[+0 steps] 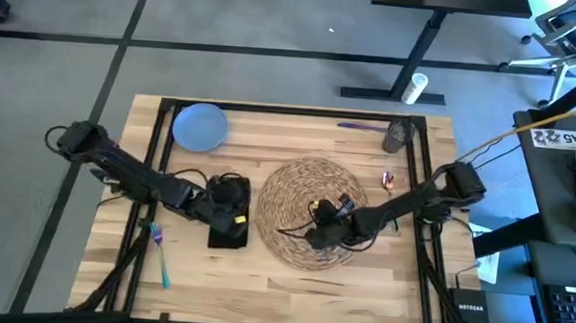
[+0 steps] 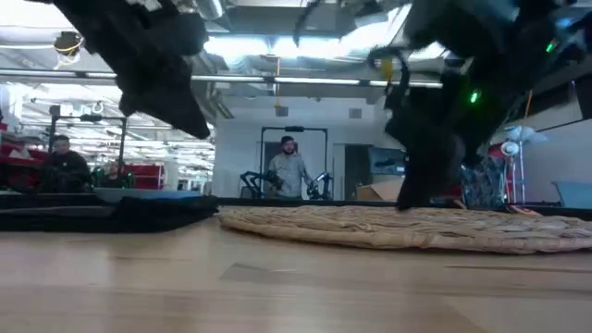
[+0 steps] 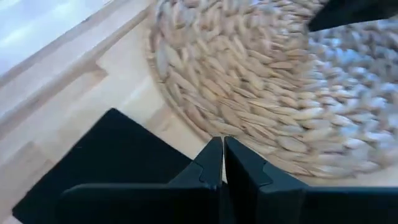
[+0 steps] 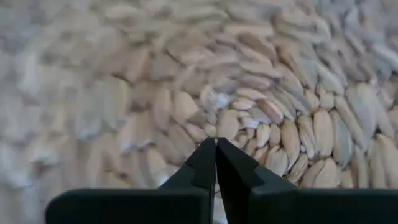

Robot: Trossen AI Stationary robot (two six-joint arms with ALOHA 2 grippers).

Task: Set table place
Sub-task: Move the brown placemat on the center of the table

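A straw-coloured woven placemat (image 1: pixel 310 211) is showing its pale spiral braid beneath the right gripper (image 4: pixel 216 163), a black napkin (image 1: pixel 228 230) is lying under the left gripper (image 3: pixel 223 163), and a pale blue plate (image 1: pixel 201 126) is sitting well apart.

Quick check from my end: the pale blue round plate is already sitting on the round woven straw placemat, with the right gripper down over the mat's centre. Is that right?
Not quite. The pale blue round plate is not on the round woven straw placemat; the high view shows it lying on the bare wooden table at the far left corner, apart from the mat. The right gripper is over the mat, as you say.
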